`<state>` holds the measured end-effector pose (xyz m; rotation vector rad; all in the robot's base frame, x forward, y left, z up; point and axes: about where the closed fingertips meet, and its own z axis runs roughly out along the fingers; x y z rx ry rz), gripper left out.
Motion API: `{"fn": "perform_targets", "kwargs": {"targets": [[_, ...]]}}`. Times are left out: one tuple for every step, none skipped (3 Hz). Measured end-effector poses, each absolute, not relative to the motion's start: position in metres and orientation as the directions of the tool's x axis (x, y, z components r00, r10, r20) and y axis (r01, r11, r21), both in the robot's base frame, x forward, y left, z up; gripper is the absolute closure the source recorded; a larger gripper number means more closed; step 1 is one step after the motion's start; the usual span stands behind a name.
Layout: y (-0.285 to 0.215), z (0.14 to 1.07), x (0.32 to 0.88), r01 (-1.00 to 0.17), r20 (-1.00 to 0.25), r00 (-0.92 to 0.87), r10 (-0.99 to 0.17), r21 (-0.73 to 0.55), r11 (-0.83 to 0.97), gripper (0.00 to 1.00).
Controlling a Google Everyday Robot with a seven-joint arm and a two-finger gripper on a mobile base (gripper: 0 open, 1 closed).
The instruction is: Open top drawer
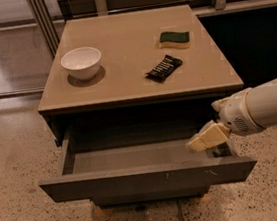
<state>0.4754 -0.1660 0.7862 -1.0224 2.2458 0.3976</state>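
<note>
hovering above the open top drawer (147, 179), near its right edge, gripper (195, 144); grip state unclear

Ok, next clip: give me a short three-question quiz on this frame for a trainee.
1. True or false: the top drawer is pulled out.
2. Where is the gripper? A: over the open drawer's right end. B: down at the floor. C: raised out of view.
3. Fill in: on the tabletop, left of the sponge and the dark wrapped snack, stands a white ____.

Key: 1 true. 2 A. 3 bowl.
</note>
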Motion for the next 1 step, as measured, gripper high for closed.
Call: {"fn": "perform_targets", "kwargs": {"targets": [[-0.1660, 0.7862, 0.4754, -0.757, -0.655, -0.499, -0.567, 0.012, 0.653, 0.00]]}}
